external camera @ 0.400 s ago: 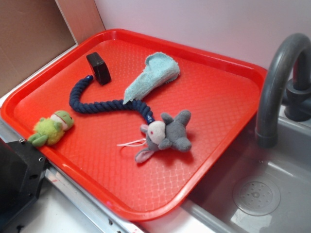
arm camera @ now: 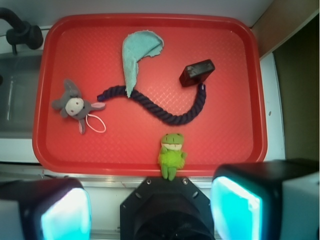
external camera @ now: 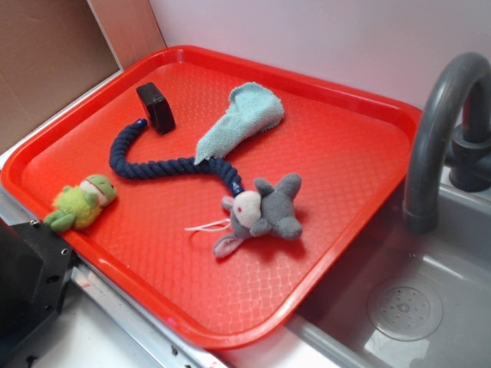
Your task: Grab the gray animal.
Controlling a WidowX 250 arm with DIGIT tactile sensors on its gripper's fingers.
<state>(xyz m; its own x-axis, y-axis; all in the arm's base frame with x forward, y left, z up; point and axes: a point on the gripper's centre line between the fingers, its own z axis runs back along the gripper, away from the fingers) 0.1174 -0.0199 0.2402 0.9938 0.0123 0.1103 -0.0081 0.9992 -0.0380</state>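
Note:
The gray animal (external camera: 265, 211) lies on its side on the red tray (external camera: 337, 146), near the tray's edge beside the sink, its white string tail looped next to it. In the wrist view the gray animal (arm camera: 74, 104) is at the tray's (arm camera: 235, 135) left side. My gripper (arm camera: 150, 210) hangs high above and back from the tray's near rim, far from the animal. It is open, the two cyan pads (arm camera: 236, 207) wide apart with nothing between them. The gripper itself does not show in the exterior view.
Also on the tray lie a yellow-green plush frog (external camera: 80, 203), a dark blue rope (external camera: 165, 162), a light blue cloth (external camera: 242, 119) and a small black block (external camera: 156, 106). A gray faucet (external camera: 441, 123) and sink (external camera: 399, 307) adjoin the tray. The robot's black base (external camera: 27, 295) sits at the near rim.

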